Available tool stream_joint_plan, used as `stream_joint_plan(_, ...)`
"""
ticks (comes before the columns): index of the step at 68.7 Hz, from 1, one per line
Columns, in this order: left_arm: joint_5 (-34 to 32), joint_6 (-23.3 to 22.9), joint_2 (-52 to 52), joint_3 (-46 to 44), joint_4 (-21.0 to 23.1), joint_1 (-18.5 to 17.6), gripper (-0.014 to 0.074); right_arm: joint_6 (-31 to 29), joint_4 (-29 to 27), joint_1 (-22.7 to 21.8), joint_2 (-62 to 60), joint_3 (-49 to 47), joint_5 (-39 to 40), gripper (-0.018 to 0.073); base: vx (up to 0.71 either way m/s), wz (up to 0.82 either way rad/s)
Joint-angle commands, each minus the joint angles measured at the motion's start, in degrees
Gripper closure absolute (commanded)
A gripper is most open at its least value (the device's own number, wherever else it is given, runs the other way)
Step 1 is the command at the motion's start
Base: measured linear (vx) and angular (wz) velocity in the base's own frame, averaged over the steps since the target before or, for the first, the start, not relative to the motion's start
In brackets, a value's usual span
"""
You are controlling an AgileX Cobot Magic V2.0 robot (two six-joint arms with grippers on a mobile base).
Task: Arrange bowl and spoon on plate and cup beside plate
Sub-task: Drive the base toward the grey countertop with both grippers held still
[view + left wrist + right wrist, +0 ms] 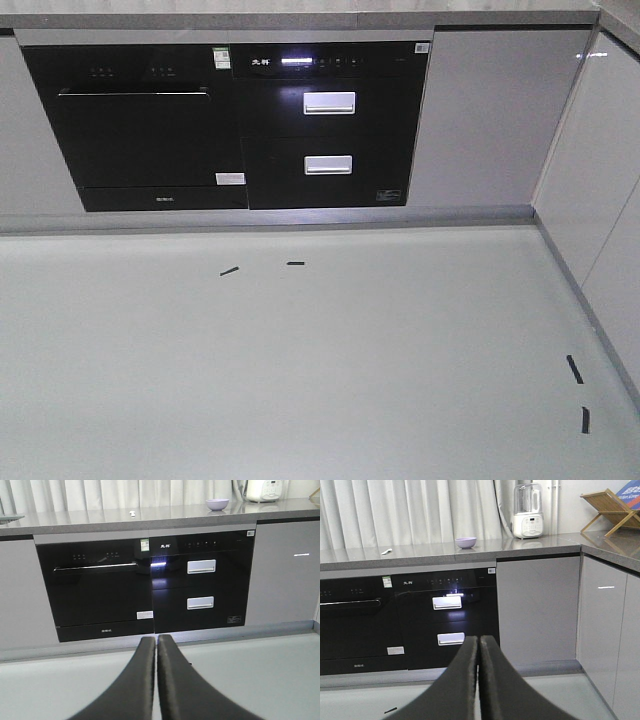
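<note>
The purple bowl (217, 504) stands upright on the grey counter (165, 517), toward its back edge and over the black drawer fronts. The little white spoon (132, 513) lies flat on the same counter, well apart from the bowl on its left and a touch nearer the front edge. At the far left end of the counter a pale rim (9, 518) just shows, which may be the plate, though too little is visible to be sure.

Right of the bowl, near the back edge, is a white kitchen machine with a clear jug (527, 511). A wooden rack (610, 507) sits on the side run of counter past the corner. A pale curtain (410, 510) hangs behind it all.

Below the counter are a black built-in oven (140, 130) and two black drawers with silver handles (329, 103), set between grey cabinet doors (490, 120).

Both arms are held a little above counter height, well short of the counter. The left end effector (156, 639) is closed with its fingers pressed together and nothing between them. The right end effector (479, 639) is the same. Short black tape marks (295, 263) dot the floor.
</note>
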State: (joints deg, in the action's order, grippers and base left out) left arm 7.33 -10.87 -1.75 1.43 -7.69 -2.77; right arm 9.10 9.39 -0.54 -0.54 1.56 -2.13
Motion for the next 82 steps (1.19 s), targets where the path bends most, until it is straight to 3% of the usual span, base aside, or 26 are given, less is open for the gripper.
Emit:
stream_joint_plan(1,-3.94,-0.47,-0.53,1.74,0.49,0.16,0.0602,-0.65,0.41,-0.4,-0.63,0.93,3.98,0.0564,0.02,0.07)
stream_joint_plan(82,-3.94,-0.47,-0.53,1.74,0.49,0.16,0.0602,-0.65,0.41,-0.4,-0.63,0.93,3.98,0.0564,0.03,0.04)
